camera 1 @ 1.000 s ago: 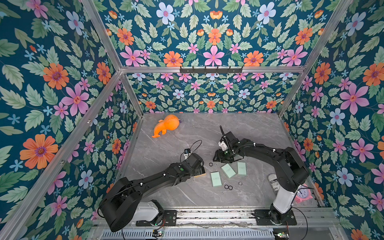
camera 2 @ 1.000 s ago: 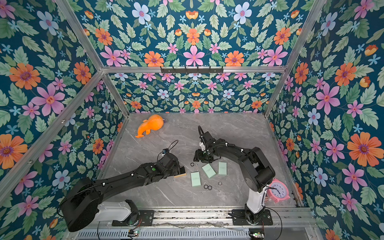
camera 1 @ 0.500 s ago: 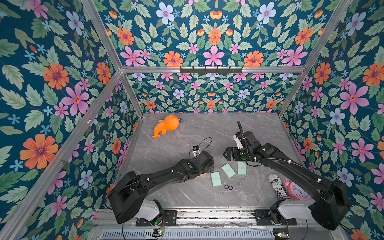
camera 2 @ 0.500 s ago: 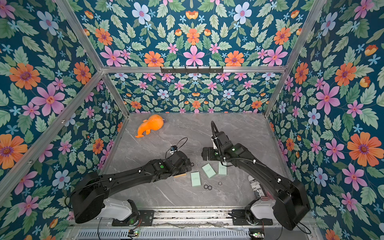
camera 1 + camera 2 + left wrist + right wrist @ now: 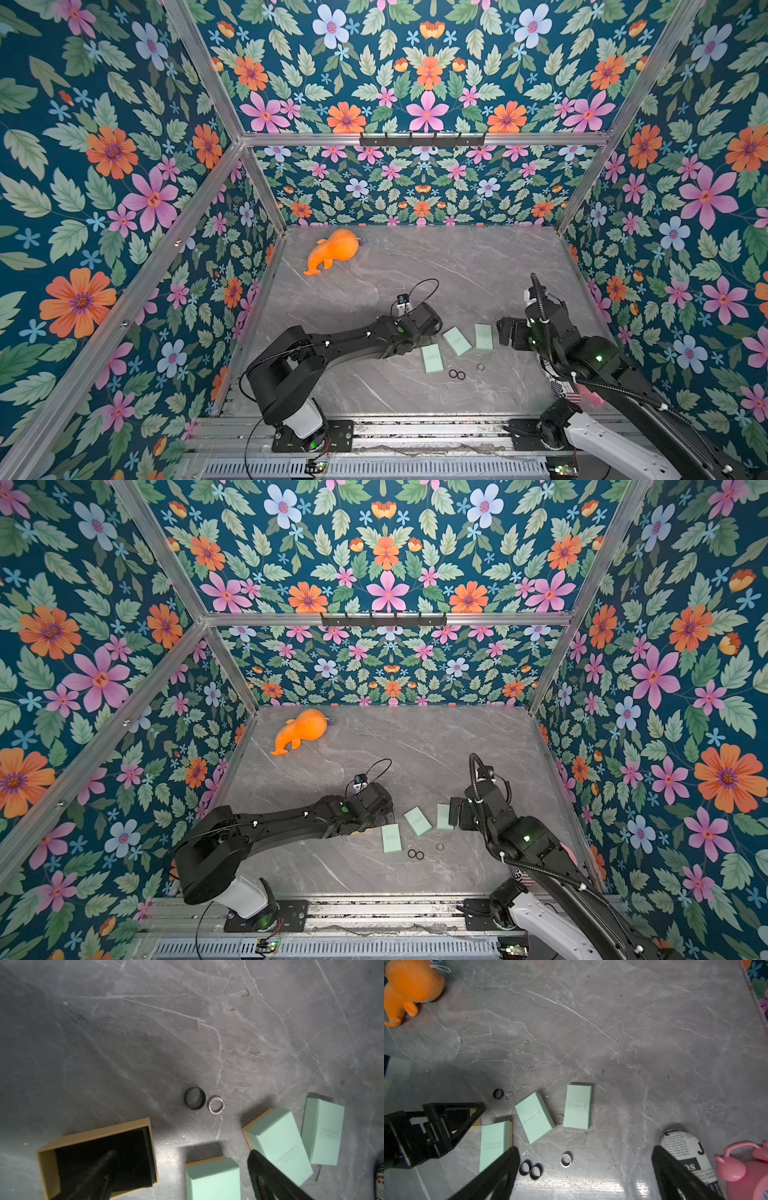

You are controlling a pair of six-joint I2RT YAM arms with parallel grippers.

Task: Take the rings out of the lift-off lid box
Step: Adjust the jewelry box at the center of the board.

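Several rings lie loose on the grey table. Two black ones (image 5: 457,374) and a silvery one (image 5: 481,367) lie in front of three mint-green boxes (image 5: 457,340). A black ring (image 5: 194,1098) and a ridged silver ring (image 5: 216,1104) lie behind the boxes, and another ring (image 5: 559,1119) sits between two boxes. An open tan box (image 5: 93,1132) with a black lining lies under my left gripper (image 5: 182,1167), which is open with one finger over the box; no ring shows inside. My right gripper (image 5: 585,1159) is open above the table, right of the boxes, and empty.
An orange plush toy (image 5: 334,249) lies at the back left. A newspaper-print can (image 5: 683,1147) and a pink alarm clock (image 5: 747,1167) sit at the front right beside the right arm. Flowered walls enclose the table on three sides.
Both grippers have opened wide. The right arm has swung from behind the boxes to their right side. The left arm has shifted slightly to the right.
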